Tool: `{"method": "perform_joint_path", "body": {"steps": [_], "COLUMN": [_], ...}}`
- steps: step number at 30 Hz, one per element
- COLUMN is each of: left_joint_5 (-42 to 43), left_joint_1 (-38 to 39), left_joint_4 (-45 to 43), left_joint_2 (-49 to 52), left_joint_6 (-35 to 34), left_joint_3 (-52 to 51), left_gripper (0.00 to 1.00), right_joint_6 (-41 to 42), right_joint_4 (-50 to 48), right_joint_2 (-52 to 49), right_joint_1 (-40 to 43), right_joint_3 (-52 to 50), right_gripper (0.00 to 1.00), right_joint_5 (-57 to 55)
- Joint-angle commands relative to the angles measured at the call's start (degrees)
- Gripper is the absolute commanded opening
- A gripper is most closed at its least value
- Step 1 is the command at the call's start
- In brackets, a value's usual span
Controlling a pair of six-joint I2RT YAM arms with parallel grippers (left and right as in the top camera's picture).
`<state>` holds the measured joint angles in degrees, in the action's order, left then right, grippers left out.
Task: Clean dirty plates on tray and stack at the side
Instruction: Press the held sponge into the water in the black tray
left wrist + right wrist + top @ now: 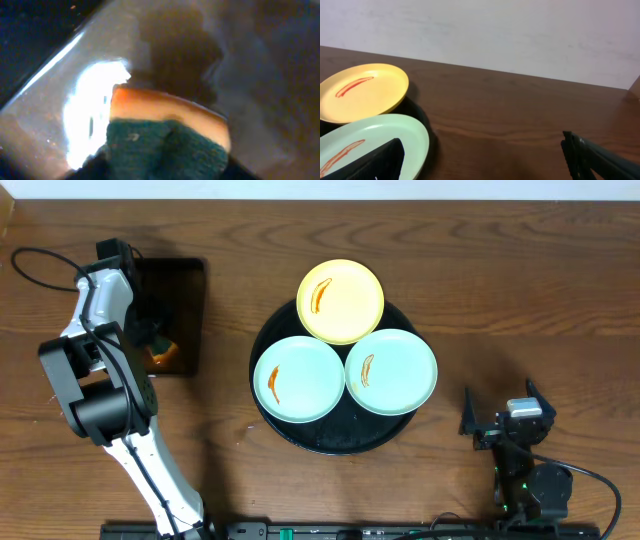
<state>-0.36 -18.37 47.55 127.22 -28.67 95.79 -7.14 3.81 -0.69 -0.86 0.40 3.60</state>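
Three plates lie on the round black tray (340, 442): a pale yellow plate (341, 300) at the back, a pale blue-white plate (299, 378) at the front left and another (391, 370) at the front right. Each has an orange-brown smear. My left gripper (152, 345) is down over a small rectangular black tray (185, 290), closing on an orange sponge (163, 356) with a green pad (165, 150). My right gripper (505, 415) is open and empty, raised, right of the round tray. Its view shows the yellow plate (362, 92) and the right plate (370, 145).
The small rectangular tray stands at the left of the wooden table, its glossy floor (250, 75) under the sponge. A black cable (40, 265) loops at the far left. A pale wall (495, 30) is behind the table.
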Motion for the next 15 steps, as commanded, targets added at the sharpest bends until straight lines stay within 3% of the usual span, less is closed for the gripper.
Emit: {"method": "perform_joint_path", "body": {"steps": [1,2,5,6,7,9,11,12,15], "left_joint_5": [-0.7,-0.7,-0.7,-0.7,-0.7,-0.7,-0.7,-0.7,-0.7], "left_joint_1": [-0.4,-0.4,-0.4,-0.4,-0.4,-0.4,-0.4,-0.4,-0.4], "left_joint_4": [0.3,0.2,-0.1,0.0,0.2,0.9,1.4,1.7,3.0], "left_joint_2": [1.0,1.0,0.8,0.7,0.5,0.0,-0.2,-0.2,-0.2], "left_joint_6": [0.6,0.8,0.8,0.8,0.7,0.7,0.7,0.7,0.7], "left_joint_3": [-1.0,-1.1,-1.0,-0.9,-0.9,-0.9,-0.9,-0.9,-0.9], "left_gripper": [0.19,0.08,0.08,0.12,0.17,0.54,0.80,0.86,0.87], "right_joint_6": [-0.7,-0.7,-0.7,-0.7,-0.7,-0.7,-0.7,-0.7,-0.7], "right_joint_4": [0.2,0.2,0.2,0.2,0.2,0.2,0.2,0.2,0.2], "right_joint_2": [0.3,0.3,0.3,0.3,0.3,0.3,0.3,0.3,0.3], "right_joint_1": [0.5,0.5,0.5,0.5,0.5,0.5,0.5,0.5,0.5], "right_joint_3": [-0.1,-0.1,-0.1,-0.1,-0.1,-0.1,-0.1,-0.1,-0.1], "right_gripper": [0.99,0.99,0.99,0.99,0.99,0.99,0.99,0.99,0.99], "right_joint_5": [-0.2,-0.2,-0.2,-0.2,-0.2,-0.2,-0.2,-0.2,-0.2]}}
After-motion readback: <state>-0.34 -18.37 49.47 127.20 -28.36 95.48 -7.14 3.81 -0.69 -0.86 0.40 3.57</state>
